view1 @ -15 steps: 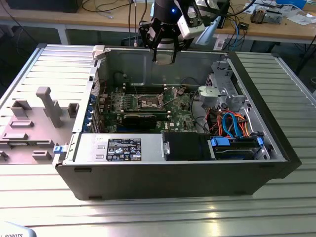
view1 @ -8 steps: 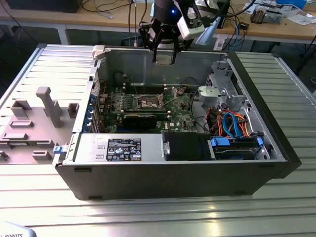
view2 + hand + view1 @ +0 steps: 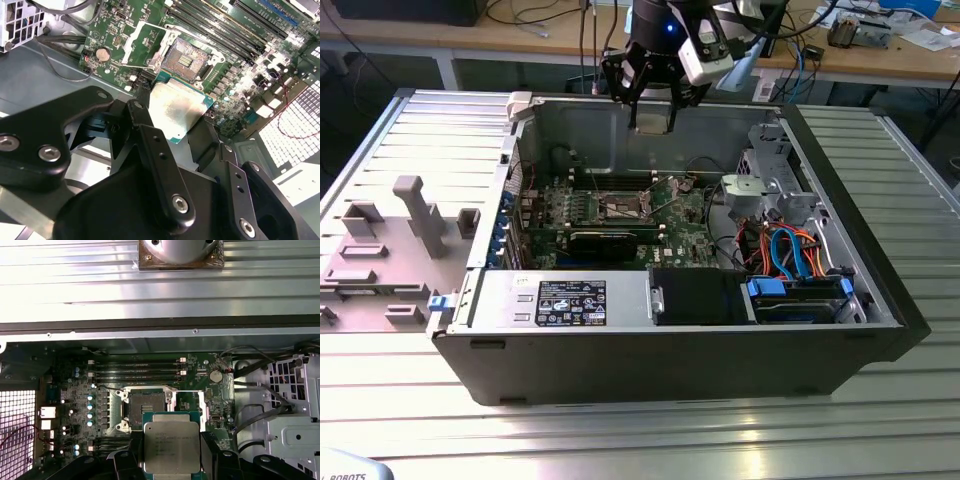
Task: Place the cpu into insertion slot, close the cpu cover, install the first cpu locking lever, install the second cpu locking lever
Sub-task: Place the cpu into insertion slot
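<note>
Your claw (image 3: 172,122) is pinching the cpu (image 3: 175,112) by two opposite edges, its matte black, bolted fingers (image 3: 137,112) pressing in from either side. In both wrist views the cpu is showing as a thin, flat square plate, a brushed silvery-tan lid sitting on a narrow green-edged base, with faint print across the lid in the first wrist view (image 3: 171,447). You are holding it in the air, clear of the green circuit board (image 3: 680,215) and apart from the insertion slot (image 3: 187,57).

That slot is lying bare: a small square socket with a dark, finely grained middle and a silvery metal rim, and it is sitting just past the held plate's edge in the first wrist view (image 3: 146,407). The cpu cover (image 3: 201,407), a thin silvery frame, is lying swung open beside the socket.

In the exterior view the claw (image 3: 653,105) is hanging over the far wall of the open grey metal computer case (image 3: 670,350), which is resting on a ribbed, shiny metal tabletop (image 3: 620,430).
</note>
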